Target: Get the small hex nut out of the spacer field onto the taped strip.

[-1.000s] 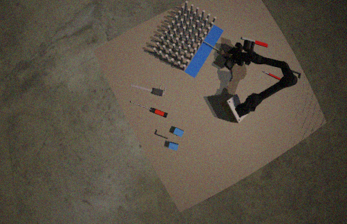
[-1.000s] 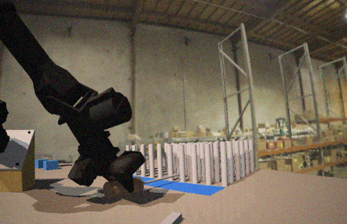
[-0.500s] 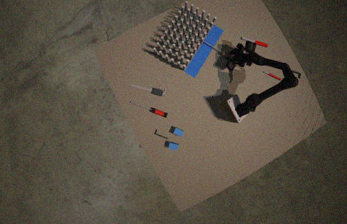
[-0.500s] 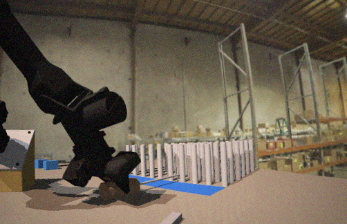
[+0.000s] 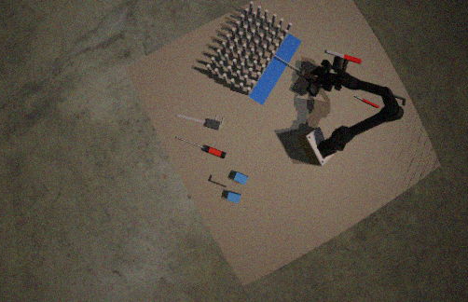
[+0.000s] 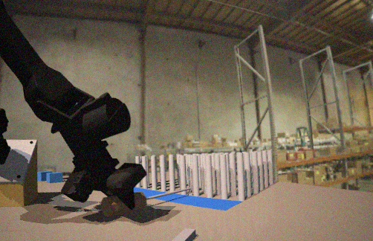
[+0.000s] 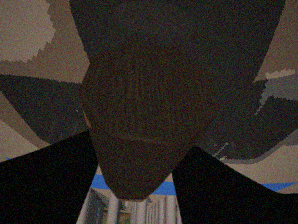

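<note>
Gripping the tool in my fingers, its shaft over the strip, nut unseen, I could topple spacers beyond it by swinging sideways.
</note>
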